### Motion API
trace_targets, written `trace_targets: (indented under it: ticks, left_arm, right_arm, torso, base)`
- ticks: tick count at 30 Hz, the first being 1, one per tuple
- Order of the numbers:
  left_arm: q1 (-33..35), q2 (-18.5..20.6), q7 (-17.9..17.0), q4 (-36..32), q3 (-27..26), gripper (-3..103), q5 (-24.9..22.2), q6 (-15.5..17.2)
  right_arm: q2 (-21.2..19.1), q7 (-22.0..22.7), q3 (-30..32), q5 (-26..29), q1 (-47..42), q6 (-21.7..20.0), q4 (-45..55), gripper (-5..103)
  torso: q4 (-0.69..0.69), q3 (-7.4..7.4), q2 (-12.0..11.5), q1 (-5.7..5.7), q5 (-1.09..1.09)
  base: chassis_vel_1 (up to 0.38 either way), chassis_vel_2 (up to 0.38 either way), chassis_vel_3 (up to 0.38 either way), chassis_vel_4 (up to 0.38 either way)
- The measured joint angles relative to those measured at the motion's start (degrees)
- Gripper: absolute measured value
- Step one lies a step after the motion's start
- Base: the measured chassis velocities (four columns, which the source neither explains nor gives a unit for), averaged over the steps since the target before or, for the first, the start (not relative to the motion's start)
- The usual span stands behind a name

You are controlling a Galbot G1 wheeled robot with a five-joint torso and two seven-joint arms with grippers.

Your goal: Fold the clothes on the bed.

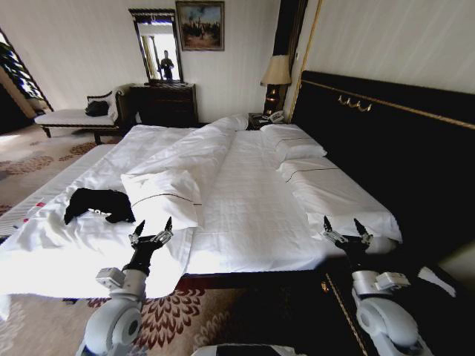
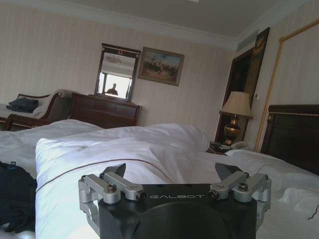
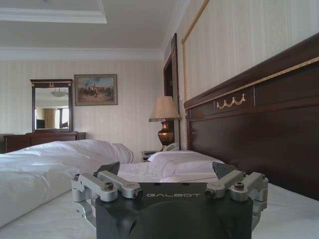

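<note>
The T-shirt (image 1: 98, 203) lies crumpled in a dark heap on the bed (image 1: 252, 208), on the white sheet just beside a loose pillow (image 1: 165, 196) that sits near the bed's near edge. In the left wrist view the T-shirt (image 2: 15, 199) shows as a black bundle against that pillow (image 2: 99, 164).

The left end effector (image 1: 152, 231) hovers over the near edge of the bed, close to the pillow's lower corner and a little apart from the T-shirt, its fingers spread and holding nothing. From its own wrist camera the left end effector (image 2: 172, 172) points across the pillow, fingers wide.

The right end effector (image 1: 344, 227) is at the bed's near edge too, well apart from the T-shirt, next to the dark headboard (image 1: 386, 126), fingers spread and empty. Its wrist view shows the right end effector (image 3: 167, 169) above the white sheet beside the headboard (image 3: 259, 124).
</note>
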Motion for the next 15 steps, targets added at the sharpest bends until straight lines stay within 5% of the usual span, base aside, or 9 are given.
trace_targets:
  ticks: [15]
  left_arm:
    - [0.4,-0.4,0.2,0.0,-0.9,100,0.3,-0.5]
  right_arm:
    - [1.1,0.1,-0.1,-0.7,-0.1,0.0,-0.3,100]
  torso:
    - [0.00,0.00,0.0,0.00,0.01]
  base:
    - [0.016,0.014,-0.018,-0.021]
